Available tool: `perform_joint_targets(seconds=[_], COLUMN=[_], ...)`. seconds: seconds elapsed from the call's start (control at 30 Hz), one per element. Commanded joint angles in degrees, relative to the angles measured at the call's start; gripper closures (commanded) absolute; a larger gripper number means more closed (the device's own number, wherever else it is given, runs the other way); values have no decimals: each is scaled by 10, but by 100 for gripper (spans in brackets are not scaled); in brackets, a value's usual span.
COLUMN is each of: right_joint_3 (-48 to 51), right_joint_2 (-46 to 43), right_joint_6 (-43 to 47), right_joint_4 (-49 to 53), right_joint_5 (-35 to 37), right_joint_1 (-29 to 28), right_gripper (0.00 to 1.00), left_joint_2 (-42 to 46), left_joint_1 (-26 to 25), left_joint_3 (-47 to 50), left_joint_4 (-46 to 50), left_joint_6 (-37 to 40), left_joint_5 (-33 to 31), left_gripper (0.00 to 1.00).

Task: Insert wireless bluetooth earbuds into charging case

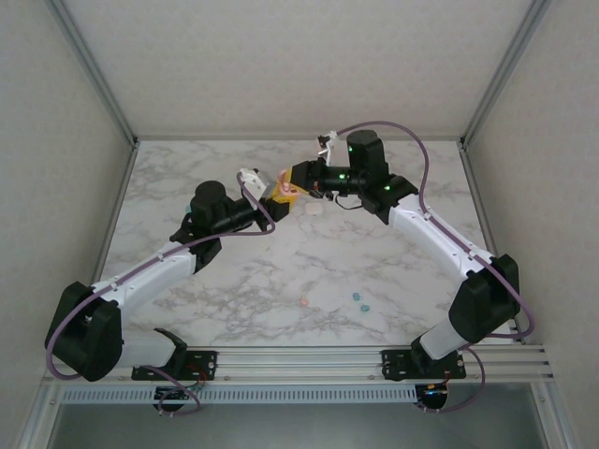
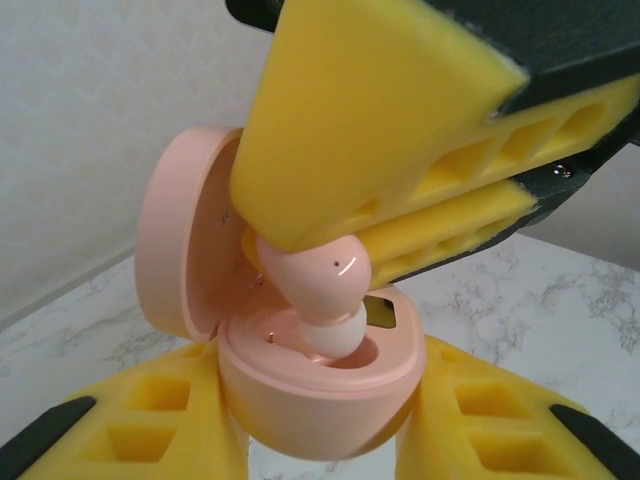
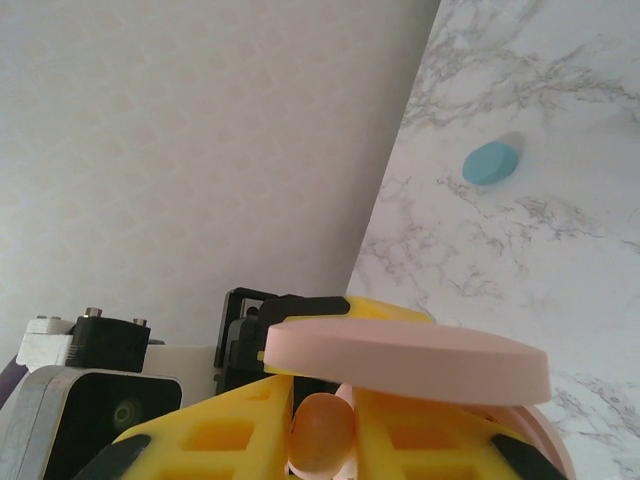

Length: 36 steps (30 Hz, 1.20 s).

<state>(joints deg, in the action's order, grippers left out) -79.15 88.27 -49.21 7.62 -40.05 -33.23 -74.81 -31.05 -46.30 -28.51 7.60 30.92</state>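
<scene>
Seating our first earbud [image 2: 322, 290]: right end effector [image 3: 322, 440] pinches it half into the case [image 2: 300, 395] the left end effector [image 2: 320, 432] clamps; loose earbuds [image 1: 359, 301] not yet done.

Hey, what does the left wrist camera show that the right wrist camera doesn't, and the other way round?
Left wrist: the open socket of the pink case, clamped at its base by the left gripper. Right wrist: a teal object lying on the marble table. Both: the pink earbud pinched in the right gripper, and the case lid.

Top of pink earbud [image 2: 325, 290] behind yellow pad [image 2: 370, 110]; left jaws partly off-frame.
</scene>
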Motion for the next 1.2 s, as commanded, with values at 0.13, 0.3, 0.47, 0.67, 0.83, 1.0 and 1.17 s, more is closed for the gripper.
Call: perform_joint_targets(seconds=[0.13, 0.3, 0.47, 0.67, 0.83, 1.0, 1.17], right_joint_3=[-22, -32, -44, -61, -68, -73, -81], right_joint_2=[1, 0, 3, 12, 12, 9, 5], right_joint_6=[33, 47, 65, 70, 76, 77, 78], right_joint_4=[69, 102, 133, 144, 162, 168, 174], right_joint_5=[1, 27, 59, 67, 90, 104, 115], right_joint_1=[-20, -23, -25, -30, -34, -33, -35], right_gripper=[79, 78, 78, 76, 70, 69, 67], left_joint_2=[4, 6, 12, 17, 21, 25, 27], left_joint_1=[-5, -5, -5, -5, -5, -5, -5], left_joint_3=[-10, -7, -6, -7, -9, -10, -6], left_joint_4=[-71, -79, -82, -75, -72, -68, -67], left_joint_6=[-19, -20, -16, -13, -12, -11, -11], left_joint_5=[-20, -22, -15, -3, -2, -2, -6], left_gripper=[79, 79, 79, 80, 80, 80, 80])
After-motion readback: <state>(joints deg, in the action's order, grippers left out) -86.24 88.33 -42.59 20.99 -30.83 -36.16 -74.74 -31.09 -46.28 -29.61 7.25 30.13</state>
